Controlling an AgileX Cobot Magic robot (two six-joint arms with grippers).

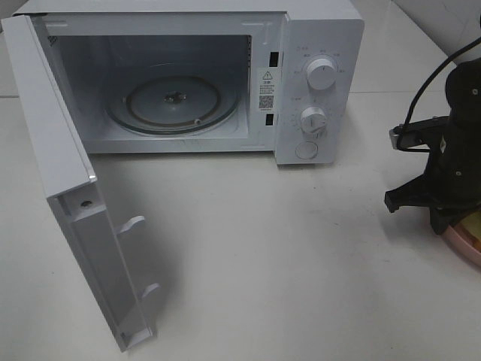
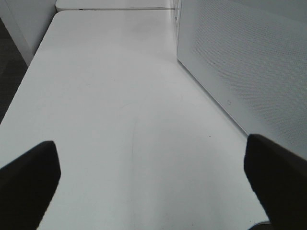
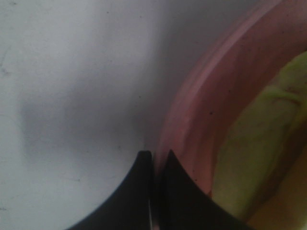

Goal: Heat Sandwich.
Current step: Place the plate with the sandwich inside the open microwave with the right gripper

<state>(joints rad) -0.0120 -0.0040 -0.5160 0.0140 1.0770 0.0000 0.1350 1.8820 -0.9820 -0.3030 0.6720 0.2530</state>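
Note:
The sandwich (image 3: 261, 143) shows as a pale yellow-green layer lying on a round pink plate (image 3: 201, 110). My right gripper (image 3: 154, 157) is shut, its dark fingertips pinched together astride the plate's rim. In the exterior high view the right arm (image 1: 451, 158) covers most of the plate (image 1: 464, 244) at the table's far right edge. The white microwave (image 1: 319, 45) stands at the back with its door (image 1: 75, 210) swung wide open and its glass turntable (image 1: 173, 101) bare. My left gripper (image 2: 153, 182) is open over bare table beside the door's outer face, out of the exterior high view.
The open door juts forward across the left part of the white table (image 1: 263, 248). Two knobs (image 1: 322, 74) and a round button sit on the microwave's right panel. A black cable loops behind the right arm.

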